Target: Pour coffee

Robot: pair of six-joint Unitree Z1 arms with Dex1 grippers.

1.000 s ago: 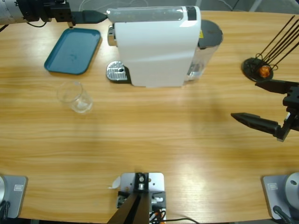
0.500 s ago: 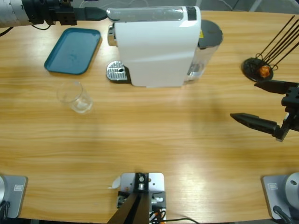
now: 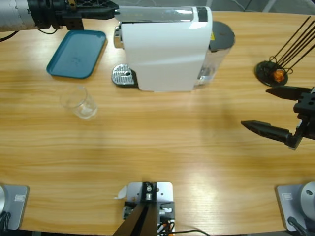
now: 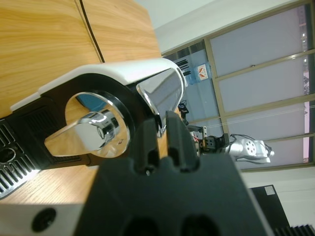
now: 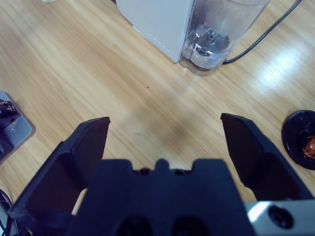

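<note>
The left end effector point(image 3: 106, 8) is nearly closed at the machine's point(image 3: 165, 49) chrome lever point(image 4: 162, 93); whether it pinches the lever, I can't tell. The glass point(image 3: 78, 102) stands on the counter point(image 3: 157, 147), apart from the drip grate point(image 3: 123, 75). The right end effector point(image 3: 275, 112) hangs wide open, empty. This looks like the lever step; next, the glass needs moving under the spout.

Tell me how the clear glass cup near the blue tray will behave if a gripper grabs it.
The clear glass cup looks thin-walled and empty, so probably light and fragile. Its smooth sides may slip between hard jaws. It stands upright apart from the blue tray; a sideways nudge could tip it.
</note>
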